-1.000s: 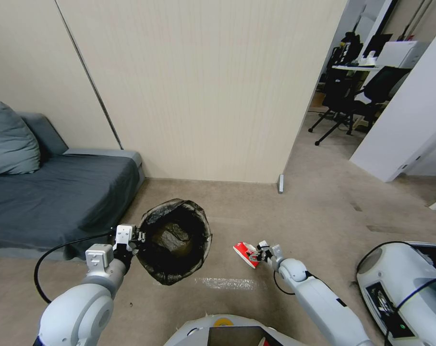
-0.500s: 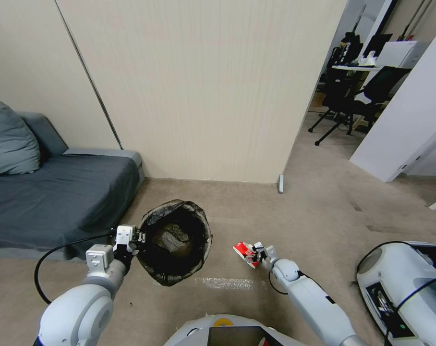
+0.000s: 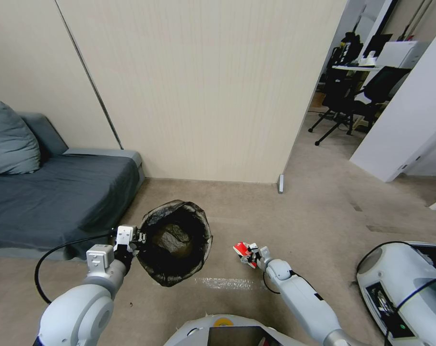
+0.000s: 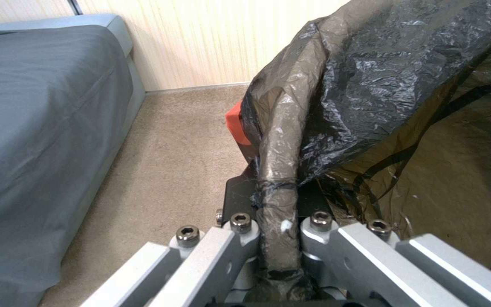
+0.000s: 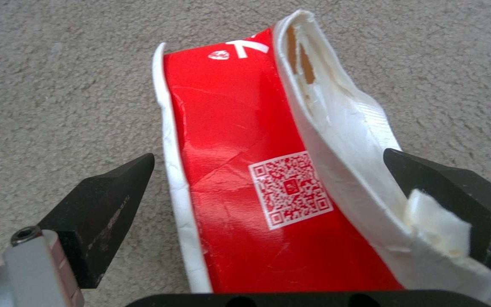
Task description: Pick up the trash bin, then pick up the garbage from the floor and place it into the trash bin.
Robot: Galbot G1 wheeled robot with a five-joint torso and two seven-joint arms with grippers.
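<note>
Beige carpet covers the floor in front of you, with a pale wall panel on the far side and a grey sofa on the left.

Your left gripper is on the near left, and it is closed on the rim of the trash bin. In the left wrist view you see the two metal fingers pressing a rolled fold of the black bag between them. The bin's mouth faces up toward your head camera, and you can see the dark bag inside it.

Your right gripper is low, to the right of the bin, at the red-and-white carton. In the right wrist view the carton lies between the two black fingertips. The jaws stand open: one tip touches the white torn edge of the carton, the other is a little apart from it. The carton is near the bin but not touching it.

A white machine stands at the near right.
</note>
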